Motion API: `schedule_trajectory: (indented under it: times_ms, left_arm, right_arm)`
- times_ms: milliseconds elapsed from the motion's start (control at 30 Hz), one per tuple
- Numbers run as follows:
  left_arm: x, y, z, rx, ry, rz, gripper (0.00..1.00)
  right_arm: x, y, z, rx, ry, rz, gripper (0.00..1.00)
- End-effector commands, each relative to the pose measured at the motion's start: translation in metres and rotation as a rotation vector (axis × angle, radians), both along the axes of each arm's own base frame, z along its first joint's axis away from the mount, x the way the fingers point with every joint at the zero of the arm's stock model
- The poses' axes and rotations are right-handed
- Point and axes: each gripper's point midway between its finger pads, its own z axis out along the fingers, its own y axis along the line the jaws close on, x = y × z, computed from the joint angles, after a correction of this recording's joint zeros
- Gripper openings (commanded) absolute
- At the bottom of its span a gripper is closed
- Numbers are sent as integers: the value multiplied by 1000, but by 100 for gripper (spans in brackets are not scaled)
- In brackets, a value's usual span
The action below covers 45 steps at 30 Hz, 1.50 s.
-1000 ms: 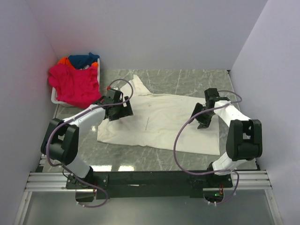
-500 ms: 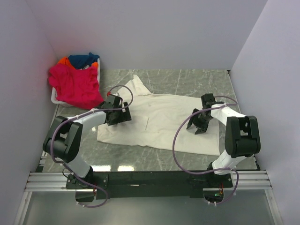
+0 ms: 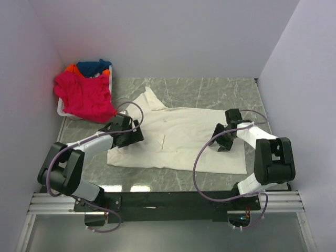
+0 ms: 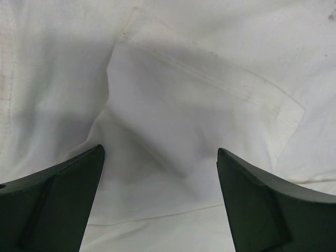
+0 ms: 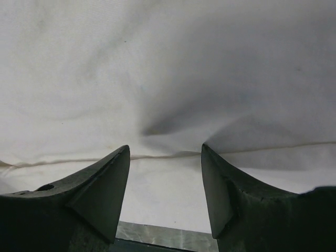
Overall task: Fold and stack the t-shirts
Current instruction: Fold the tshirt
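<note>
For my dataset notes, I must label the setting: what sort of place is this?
Probably a robot test cell in a lab, not a home: plain walls box in a marble-patterned table, two arms are bolted to a metal frame, and t-shirts wait in a basket.

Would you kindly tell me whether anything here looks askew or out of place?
The cream t-shirt lies crooked on the table, one sleeve poking toward the back. The magenta t-shirt spills over the white basket at its front rim.
</note>
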Motion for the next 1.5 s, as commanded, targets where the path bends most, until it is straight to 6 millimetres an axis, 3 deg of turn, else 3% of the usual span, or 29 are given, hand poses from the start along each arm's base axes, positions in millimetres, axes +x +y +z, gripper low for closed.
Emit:
schedule_trajectory:
  times_ms: [0,100,233,333,500,700,833,900,1033,1467]
  left_arm:
    - [-33,6,-13,-5,96,7,95]
    - [-31,5,-4,-14,68,-3,96]
    - [-12,-2,22,-19,18,-23,96]
    - [7,-10,50,-33,-37,-33,96]
    - [40,-21,96,-44,-135,-60,97]
    - [70,-25,117,-43,-171,-85,96]
    - [80,-25,127,-63,-188,-93,96]
    - [83,-22,131,-64,-196,-93,96]
    - [86,-13,130,-47,-185,-86,96]
    - [85,9,125,-34,-145,-8,96]
  right_arm:
    - [-48,-9,-28,-69,155,-2,64]
    - [-47,-9,-22,-68,144,0,64]
    - [-33,-7,-4,-60,96,8,64]
    - [-6,-10,22,-79,17,4,64]
    - [24,-25,45,-171,-44,-1,65]
    - [68,-43,66,-239,-119,-39,65]
    - [101,-69,76,-359,-168,-91,65]
    - [111,-77,70,-394,-152,-100,64]
    - [140,-98,77,-462,-181,-149,64]
    - [191,-160,47,-468,-169,-258,61]
